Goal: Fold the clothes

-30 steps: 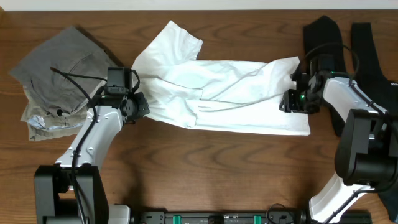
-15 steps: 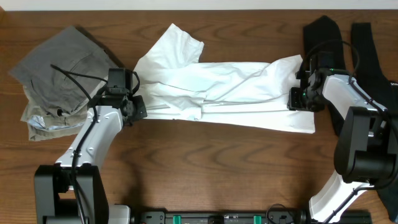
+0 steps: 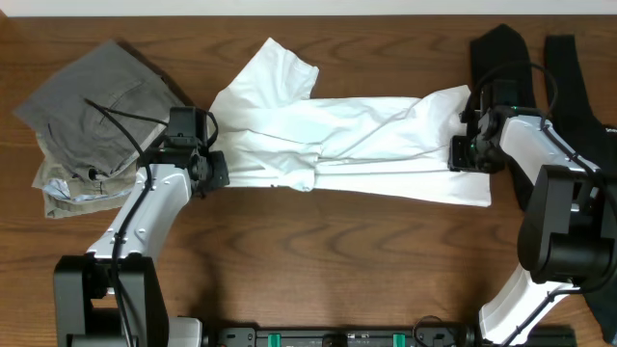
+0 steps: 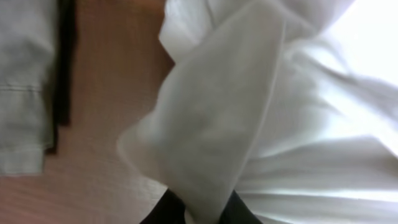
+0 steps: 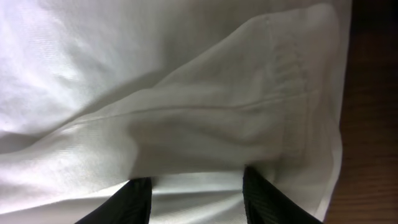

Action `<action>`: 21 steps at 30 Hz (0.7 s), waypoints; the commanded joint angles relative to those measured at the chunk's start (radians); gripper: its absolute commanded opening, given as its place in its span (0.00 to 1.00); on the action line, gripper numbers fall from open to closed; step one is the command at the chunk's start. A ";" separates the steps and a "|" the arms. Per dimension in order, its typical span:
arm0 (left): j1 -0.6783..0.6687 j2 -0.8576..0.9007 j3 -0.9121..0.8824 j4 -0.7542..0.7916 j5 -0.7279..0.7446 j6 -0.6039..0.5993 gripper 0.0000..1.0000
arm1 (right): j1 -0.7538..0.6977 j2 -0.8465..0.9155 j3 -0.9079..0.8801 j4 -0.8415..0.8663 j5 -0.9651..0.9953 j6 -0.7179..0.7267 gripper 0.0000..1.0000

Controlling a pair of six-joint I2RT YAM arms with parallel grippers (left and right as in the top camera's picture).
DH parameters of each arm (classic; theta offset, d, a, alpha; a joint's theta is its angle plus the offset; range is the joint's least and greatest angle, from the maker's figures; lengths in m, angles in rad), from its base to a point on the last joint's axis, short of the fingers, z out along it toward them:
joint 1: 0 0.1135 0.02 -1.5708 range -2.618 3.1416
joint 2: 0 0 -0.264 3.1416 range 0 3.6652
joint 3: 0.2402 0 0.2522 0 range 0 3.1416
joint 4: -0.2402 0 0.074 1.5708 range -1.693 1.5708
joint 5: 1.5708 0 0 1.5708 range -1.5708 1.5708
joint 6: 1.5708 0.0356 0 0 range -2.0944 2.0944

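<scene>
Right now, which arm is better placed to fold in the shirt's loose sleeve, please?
Left: the sleeve lies close to the left gripper, while the right gripper rests open on the opposite end of the shirt.

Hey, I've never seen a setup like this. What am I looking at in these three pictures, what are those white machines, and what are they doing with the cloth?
These are two robot arms working at a wooden table. The wide picture looks straight down from a fixed camera above. The two close-ups come from a small camera on each arm's wrist, so the dark prongs at the bottom edge are that arm's own pincer.

A white T-shirt lies stretched across the middle. The left pincer pinches a fold at one end, and the right pincer rests open on the other end, with the shirt spread out between them.

Beyond the left arm, grey trousers are piled on a khaki pair. A black garment lies by the right arm.
</scene>
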State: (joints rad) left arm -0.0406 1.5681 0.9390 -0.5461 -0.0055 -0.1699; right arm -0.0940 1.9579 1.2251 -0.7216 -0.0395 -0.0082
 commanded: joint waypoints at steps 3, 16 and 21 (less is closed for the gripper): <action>0.011 0.001 -0.006 -0.045 -0.006 0.020 0.24 | -0.043 0.095 -0.050 -0.016 0.118 0.015 0.48; 0.010 -0.005 -0.005 -0.016 -0.003 0.019 0.26 | -0.043 0.095 -0.050 -0.027 0.118 0.015 0.50; 0.010 -0.018 -0.005 0.045 0.124 0.019 0.06 | -0.043 0.095 -0.050 -0.026 0.118 0.016 0.50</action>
State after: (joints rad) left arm -0.0345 1.5677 0.9390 -0.5255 0.0216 -0.1528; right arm -0.1108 1.9617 1.2293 -0.7330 -0.0006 -0.0078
